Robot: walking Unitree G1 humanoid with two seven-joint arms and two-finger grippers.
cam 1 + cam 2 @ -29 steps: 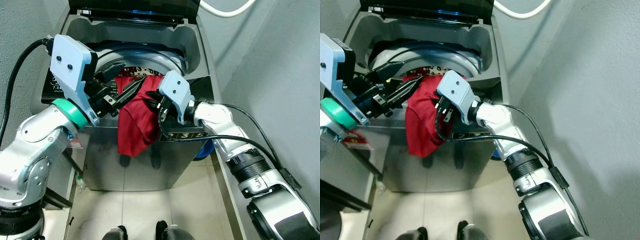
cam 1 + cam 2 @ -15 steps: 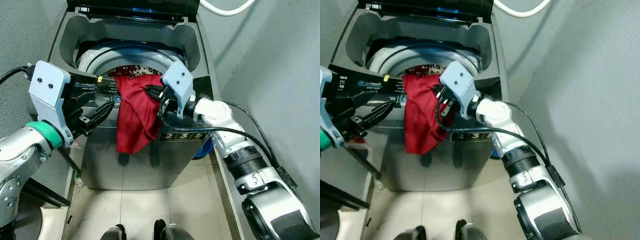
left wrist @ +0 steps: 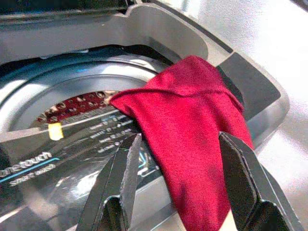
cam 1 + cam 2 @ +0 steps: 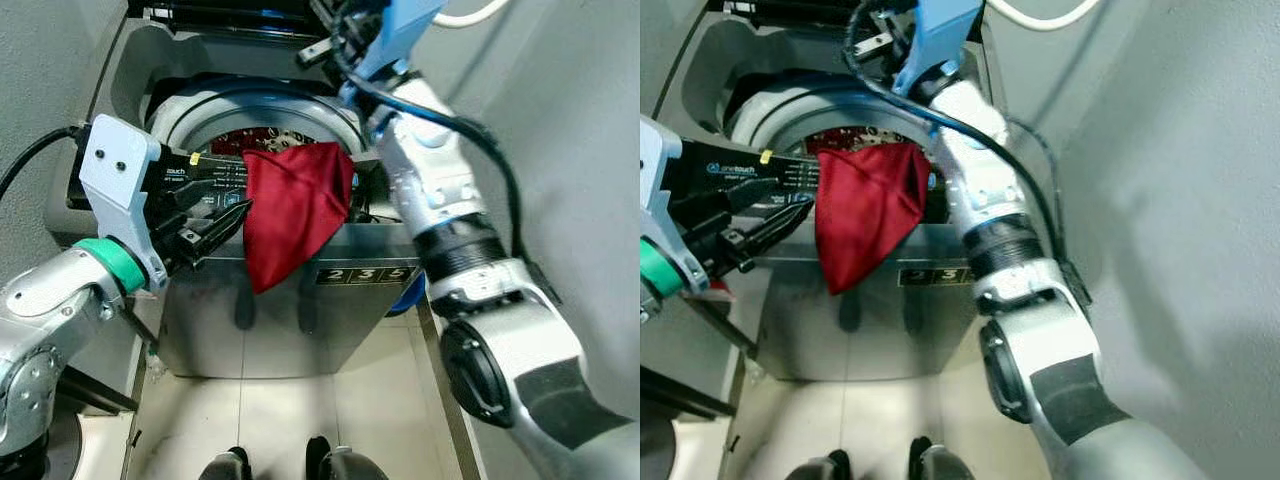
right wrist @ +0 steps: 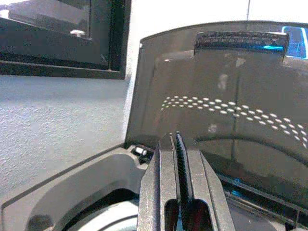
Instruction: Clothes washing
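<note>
Left gripper (image 3: 178,178) stood with fingers spread either side of the red cloth (image 4: 295,205), draped over the washing machine (image 4: 270,300) rim at six o'clock. Right gripper (image 5: 175,185), fingers pressed together and empty, pointed at the lid (image 5: 231,96). Advised seizing the hanging fold and lifting it into the drum.

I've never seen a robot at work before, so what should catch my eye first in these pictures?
The bright red cloth draped over the front rim of the open top-loading washing machine, hanging half outside. The left hand hovers open right beside it, fingers on either side of the fabric. The right hand is raised, fingers shut, up by the lifted lid.
</note>
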